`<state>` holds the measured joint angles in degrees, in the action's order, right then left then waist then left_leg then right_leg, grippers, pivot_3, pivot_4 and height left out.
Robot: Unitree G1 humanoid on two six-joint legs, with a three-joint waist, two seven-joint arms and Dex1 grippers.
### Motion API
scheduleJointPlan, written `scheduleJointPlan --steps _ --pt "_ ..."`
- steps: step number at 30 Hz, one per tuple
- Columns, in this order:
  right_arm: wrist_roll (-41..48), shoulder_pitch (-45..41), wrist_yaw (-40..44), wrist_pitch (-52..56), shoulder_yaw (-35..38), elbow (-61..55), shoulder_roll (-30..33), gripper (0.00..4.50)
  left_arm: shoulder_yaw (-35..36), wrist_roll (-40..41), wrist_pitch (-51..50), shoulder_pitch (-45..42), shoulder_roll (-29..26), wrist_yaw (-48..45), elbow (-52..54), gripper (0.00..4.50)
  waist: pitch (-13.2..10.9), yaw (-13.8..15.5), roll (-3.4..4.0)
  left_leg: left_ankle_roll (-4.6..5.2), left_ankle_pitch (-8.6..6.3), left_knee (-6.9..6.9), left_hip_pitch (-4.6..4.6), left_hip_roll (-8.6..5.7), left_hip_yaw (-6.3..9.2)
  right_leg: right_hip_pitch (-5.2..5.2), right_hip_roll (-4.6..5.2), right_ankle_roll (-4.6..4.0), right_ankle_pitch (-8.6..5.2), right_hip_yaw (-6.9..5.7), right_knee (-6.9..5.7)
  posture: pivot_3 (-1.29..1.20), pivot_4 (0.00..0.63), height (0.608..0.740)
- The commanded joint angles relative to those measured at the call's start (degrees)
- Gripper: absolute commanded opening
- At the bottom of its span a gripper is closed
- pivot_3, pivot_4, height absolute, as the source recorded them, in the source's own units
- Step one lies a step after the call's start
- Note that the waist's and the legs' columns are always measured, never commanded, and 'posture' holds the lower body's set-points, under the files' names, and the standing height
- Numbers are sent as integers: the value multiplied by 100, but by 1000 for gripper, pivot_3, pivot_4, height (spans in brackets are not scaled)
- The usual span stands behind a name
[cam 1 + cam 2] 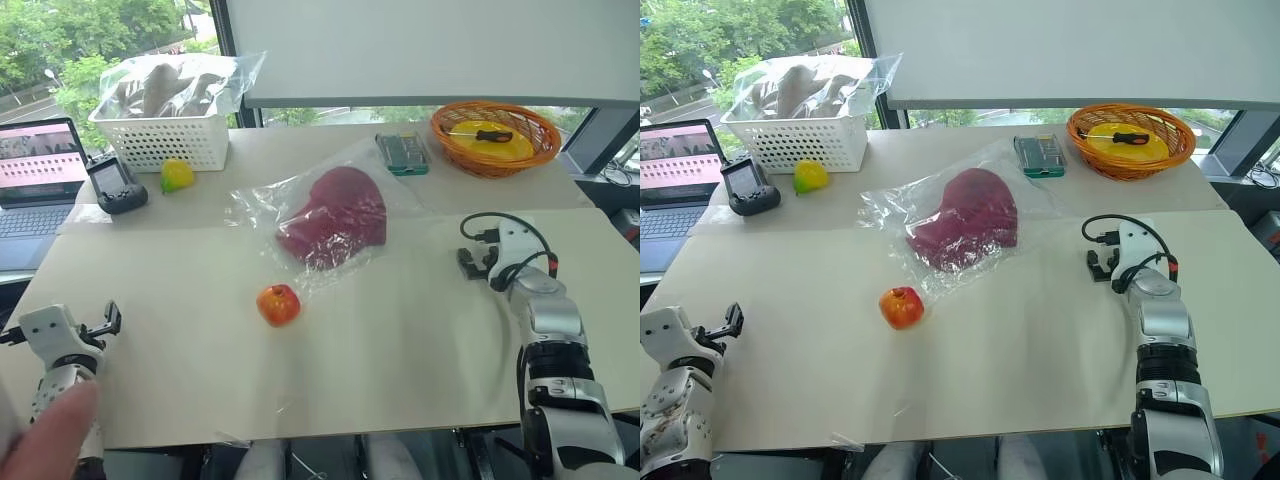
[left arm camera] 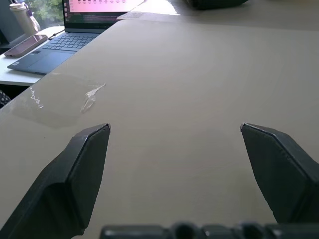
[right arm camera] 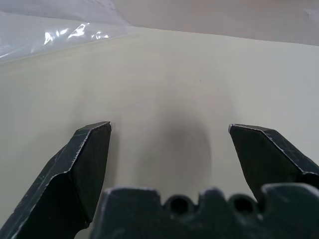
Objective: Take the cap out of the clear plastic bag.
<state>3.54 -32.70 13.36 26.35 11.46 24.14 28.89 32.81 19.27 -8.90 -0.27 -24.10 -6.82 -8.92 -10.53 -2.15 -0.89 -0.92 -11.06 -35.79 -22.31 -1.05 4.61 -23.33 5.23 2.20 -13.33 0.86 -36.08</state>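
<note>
From your head cameras, the cap (image 1: 335,215) lies sealed inside the clear plastic bag (image 1: 262,199) at table (image 1: 400,330) centre, so nothing is out yet. A red fruit (image 1: 278,304) sits at the bag's 7 o'clock. The right gripper (image 1: 472,262) waits at its 4 o'clock, the left gripper (image 1: 108,320) far off at 8 o'clock. A white basket (image 1: 165,140) holds a bulkier bag (beige fabric inside).

Left wrist: jaws spread over bare table.

Right wrist: jaws spread, empty, bag edge ahead.
</note>
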Motion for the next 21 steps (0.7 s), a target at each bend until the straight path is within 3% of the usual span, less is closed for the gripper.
scheduleJointPlan --steps 1,5,9,15,18,21 --pt "0 -40 -48 -181 85 -116 89 4465 100 74 79 -101 -21 -27 24 4500 0 0 0 0 0 0 0 0 0 0 0 0 0 0 0 0 150 736" --pt "18 -67 -49 -130 93 -152 82 4465 -256 411 -72 -157 -32 -736 345 4500 0 5 -1 0 0 -2 0 0 0 0 0 0 1 -1 -1 0 150 736" --pt "317 -239 603 238 14 -637 232 4465 -609 566 -202 28 -342 -1573 967 4500 -1 4 -4 0 0 -4 -7 -2 0 -1 0 -19 13 0 1 0 150 736" --pt "2376 -77 3557 1956 -447 -3378 1368 4465 -961 1022 -875 1000 -1629 -3356 2526 4500 -12 -69 -4 1 0 -1 -56 4 -3 -74 -6 -25 16 14 -14 0 150 736" --pt "3105 247 4306 2363 -495 -4182 1828 4465 -923 1238 -1163 1176 -1918 -3662 2836 4500 -8 -29 -10 17 -9 -2 -62 15 -1 -77 -15 -41 16 3 -15 0 150 736" --pt "3818 295 4746 2559 -576 -4805 1844 4465 -908 1328 -1247 1209 -2104 -3984 3180 4500 -18 -22 -43 19 -11 -7 -67 28 0 -78 -24 -15 -2 -4 -6 0 150 736"
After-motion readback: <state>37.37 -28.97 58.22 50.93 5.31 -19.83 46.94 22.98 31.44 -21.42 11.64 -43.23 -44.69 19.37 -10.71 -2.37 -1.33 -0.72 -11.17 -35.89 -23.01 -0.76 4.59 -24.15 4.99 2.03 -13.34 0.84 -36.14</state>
